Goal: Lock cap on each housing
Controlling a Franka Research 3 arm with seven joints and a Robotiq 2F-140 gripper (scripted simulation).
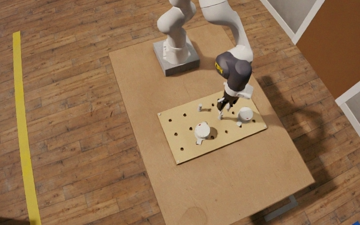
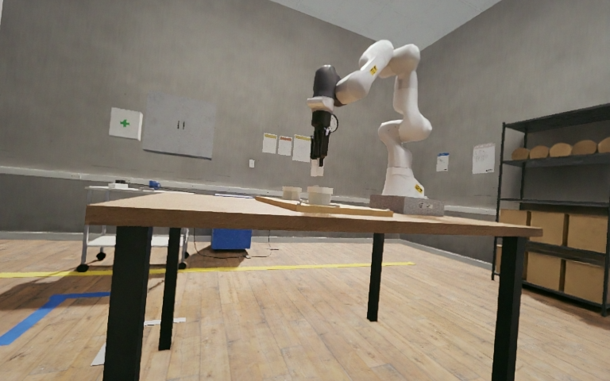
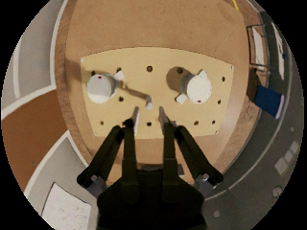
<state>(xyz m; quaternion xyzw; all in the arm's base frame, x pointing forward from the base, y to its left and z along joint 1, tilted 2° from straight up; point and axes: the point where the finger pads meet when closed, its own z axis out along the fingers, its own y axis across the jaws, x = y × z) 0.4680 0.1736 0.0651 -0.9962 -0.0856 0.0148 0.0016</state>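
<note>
Top: yellow board (image 1: pixel 197 151) (image 2: pixel 360 209) (image 3: pixel 134 57) on counter (image 1: pixel 140 87) (image 2: pixel 269 220) (image 3: pixel 158 29), 2 upright white housings with caps on it: door-side housing (image 1: pixel 245 114) (image 2: pixel 319 196) (image 3: pixel 100 89), other housing (image 1: pixel 202 131) (image 2: pixel 291 193) (image 3: pixel 199 89). Pale peg (image 1: pixel 220 116) (image 3: pixel 149 103) between them, 2nd peg (image 1: pixel 199 107) nearby. Exterior: claw (image 1: pixel 224 106) (image 2: pixel 317 168) (image 3: pixel 149 111) above board, apart from both housings. Wrist: claw partly open, narrowish gap, holding 0 items; red dot on each cap. Cap lock status: can't tell.
</note>
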